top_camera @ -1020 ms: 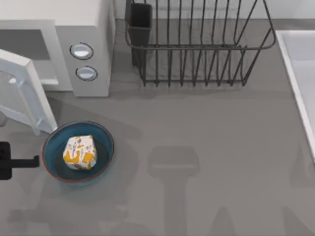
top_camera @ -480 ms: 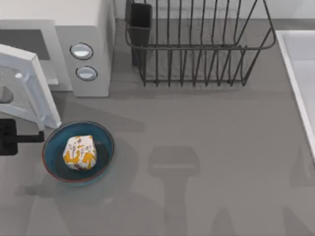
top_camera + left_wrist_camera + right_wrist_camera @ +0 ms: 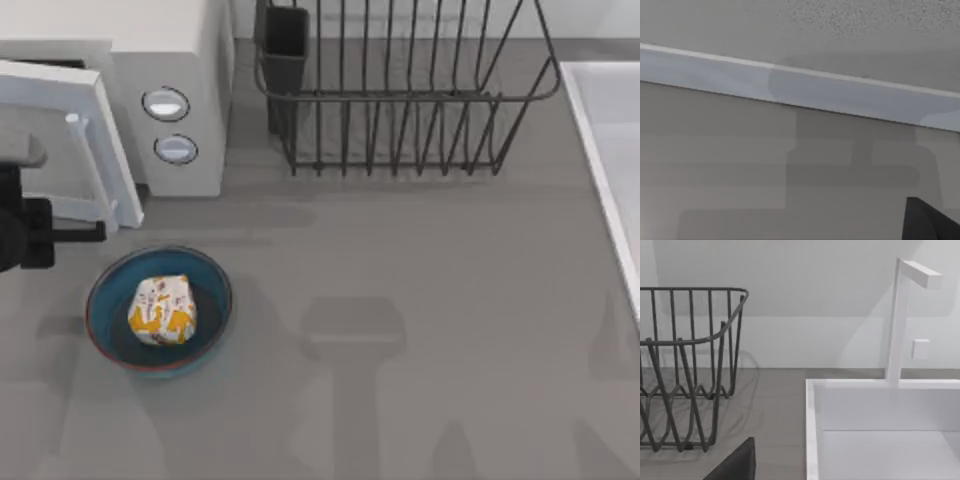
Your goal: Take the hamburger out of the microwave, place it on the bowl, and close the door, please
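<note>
Pushing the door (image 3: 75, 140) of the microwave (image 3: 165, 95) nearly shut with the left gripper (image 3: 95, 232), finger state untellable, at nine o'clock, risking slipping off its edge and striking the hamburger (image 3: 162, 310) sitting in the bowl (image 3: 205, 270) at seven o'clock.

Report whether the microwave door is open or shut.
Partly open: the door angles out from the microwave, with the left claw at its outer face.

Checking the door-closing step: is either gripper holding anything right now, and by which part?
Nothing looks gripped. The left gripper is at the door near its lower edge, apparently pushing it; the hamburger lies free in the bowl.
</note>
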